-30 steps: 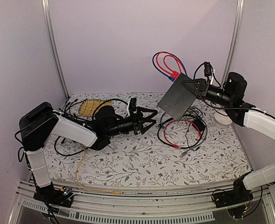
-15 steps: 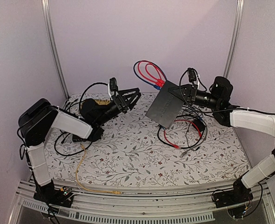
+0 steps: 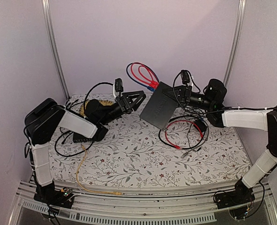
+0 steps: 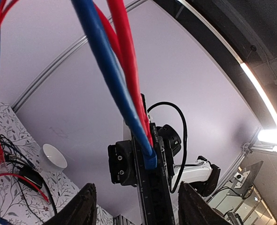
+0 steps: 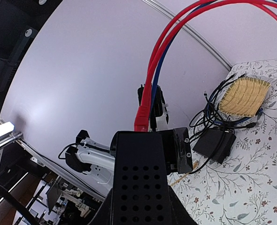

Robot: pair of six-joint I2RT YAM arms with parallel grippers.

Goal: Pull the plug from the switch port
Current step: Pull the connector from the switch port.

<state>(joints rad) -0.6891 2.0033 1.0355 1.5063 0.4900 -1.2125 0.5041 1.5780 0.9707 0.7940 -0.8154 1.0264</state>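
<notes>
Switch (image 3: 159, 111) held tilted in the air, with the plugs seated.
The right gripper (image 3: 176, 93) pinches the switch's right corner above the table (image 3: 138, 154). A blue plug (image 4: 150, 161) and red plugs (image 5: 142, 123) sit in the port row (image 4: 150, 192) along its upper edge, and their cables (image 3: 141, 75) loop upward. The left gripper (image 3: 141, 100) hovers just left of the switch with its jaws spread. The blue plug lies ahead between its fingers (image 4: 87, 206), untouched.

Soft, even light filled the booth; a strip light (image 4: 269, 136) glared white, and both wrist views bowed at the edges.
</notes>
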